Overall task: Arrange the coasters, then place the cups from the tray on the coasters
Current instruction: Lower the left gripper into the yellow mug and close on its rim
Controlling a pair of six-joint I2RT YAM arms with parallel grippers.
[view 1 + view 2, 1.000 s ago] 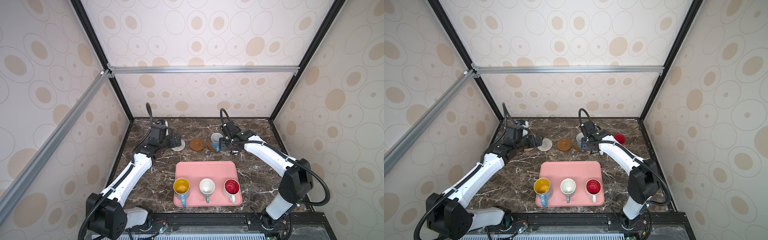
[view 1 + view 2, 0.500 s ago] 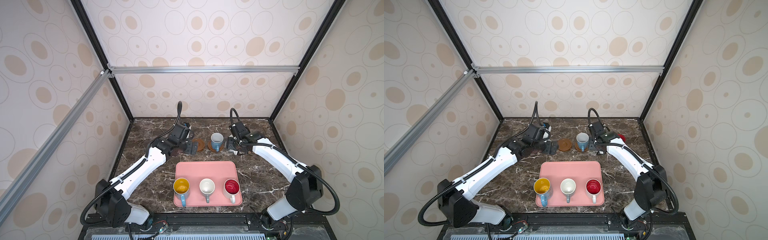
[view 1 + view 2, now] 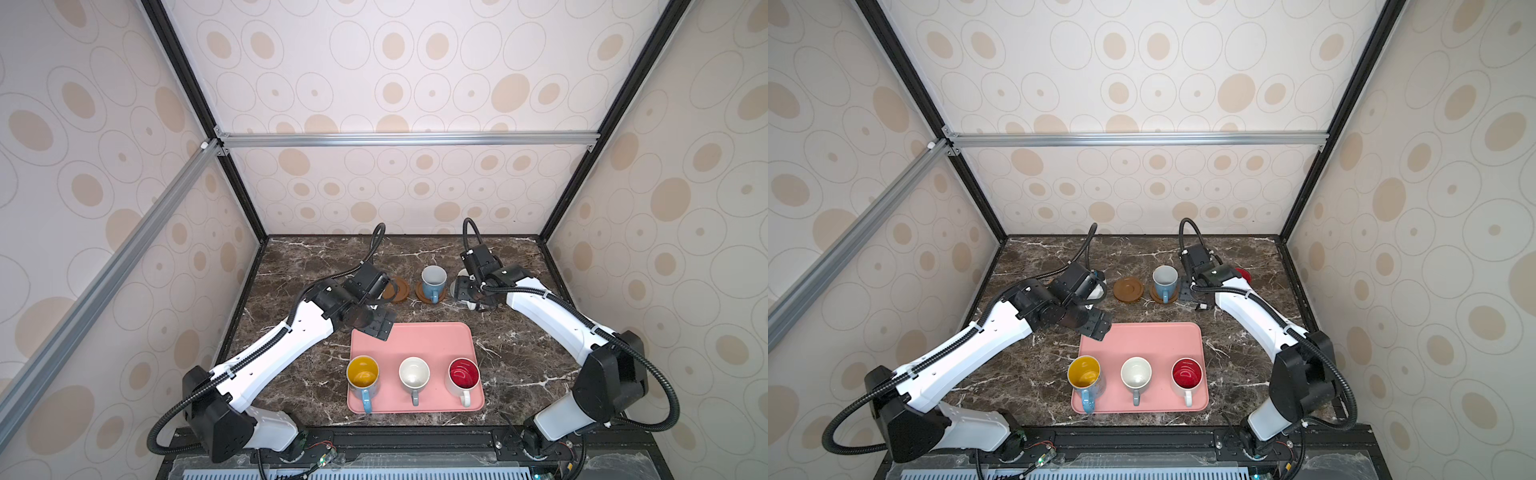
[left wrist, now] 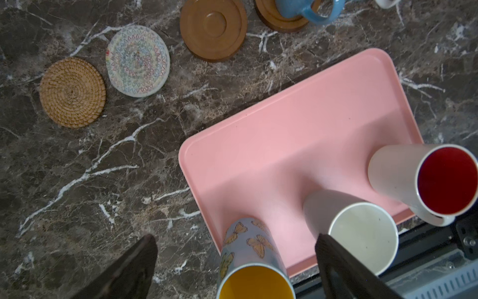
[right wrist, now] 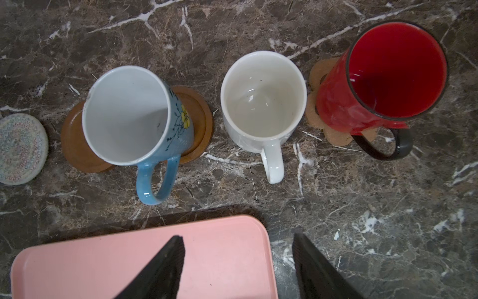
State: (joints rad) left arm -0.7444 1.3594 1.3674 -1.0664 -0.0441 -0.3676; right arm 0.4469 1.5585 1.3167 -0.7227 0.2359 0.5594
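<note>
Our left claw [image 3: 377, 326] hangs spread over the tray [image 3: 432, 340]; let us straddle the yellow-lined mug [image 3: 363, 374] squarely. Our right claw [image 5: 238, 236] gapes empty

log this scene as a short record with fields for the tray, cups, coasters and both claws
tray: pink tray, three cups standing on it
cups on tray: butterfly mug with yellow inside; grey mug with white inside; white mug with red inside
cups off tray: light blue mug on a brown ridged disc; red mug on the paw-shaped coaster; plain white mug, its coaster hidden
free coasters: rattan coaster; cream woven coaster; bare brown disc
left claw: open, empty
right claw: open, empty
</note>
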